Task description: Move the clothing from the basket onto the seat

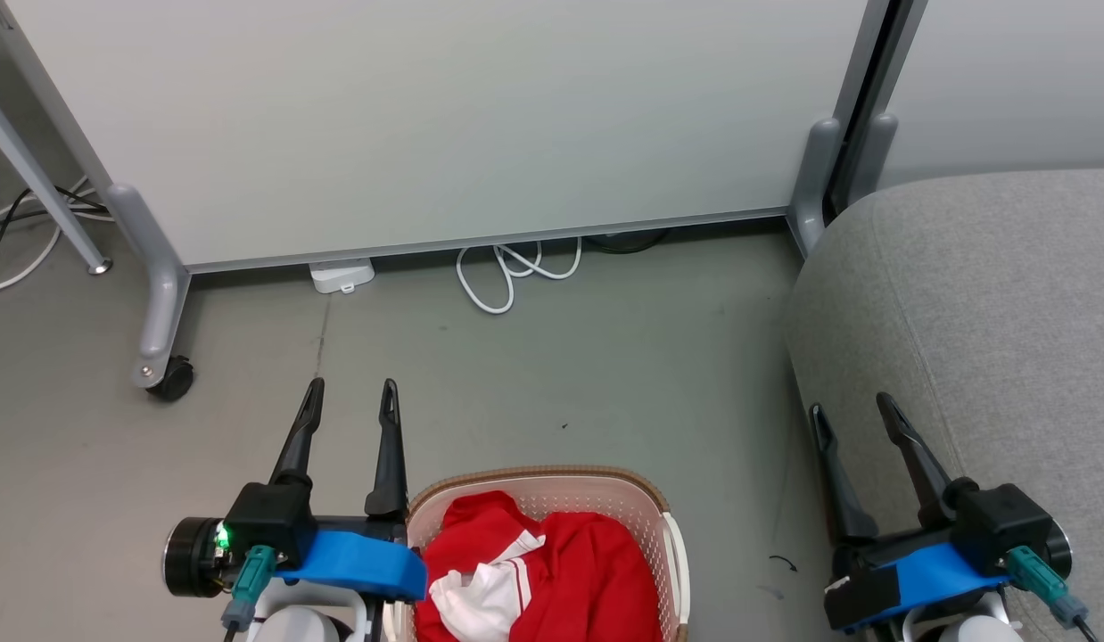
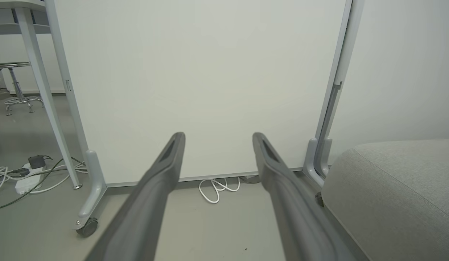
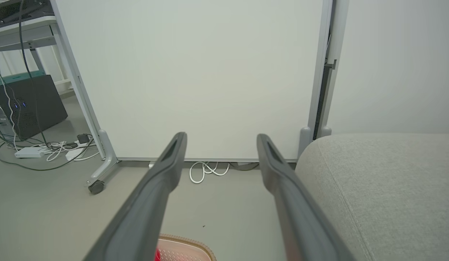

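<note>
Firstly, the clothing [image 1: 534, 571]: it lay heaped in the basket [image 1: 552, 481], between the two arms. The basket sat just right of the wrist of the left gripper [image 1: 351, 392] and well left of the right gripper [image 1: 851, 406]. The heap sat behind both sets of fingertips, toward the robot's body.

Handling (judged):
- Soft, limp and light, with no stiffness of its own.
- Expected to sag and trail when lifted, so a hem could catch on the basket's brown rim.
- Best hold looked to be the raised red fold at the top of the heap, on the side nearest the left gripper.
- A deep pinch gathering several layers seemed safer than one on the thin white trim.

Counts:
- Garments: two, as far as could be told, one plain red piece [image 1: 605, 580] and one red piece with white stripes [image 1: 507, 557]. The heap's near part was cut off by the head view's edge, so more could not be ruled out.
- Basket: one.
- Seat [image 1: 980, 294]: one, grey, lying beneath and to the right of the right gripper, whose fingers straddled its left edge in the head view.
- Grippers: two, both with fingers spread wide and nothing between them.

Beyond the fingertips stood the partition panel [image 1: 427, 116], with one coil of white cable [image 1: 507, 272] on the floor at its foot.
</note>
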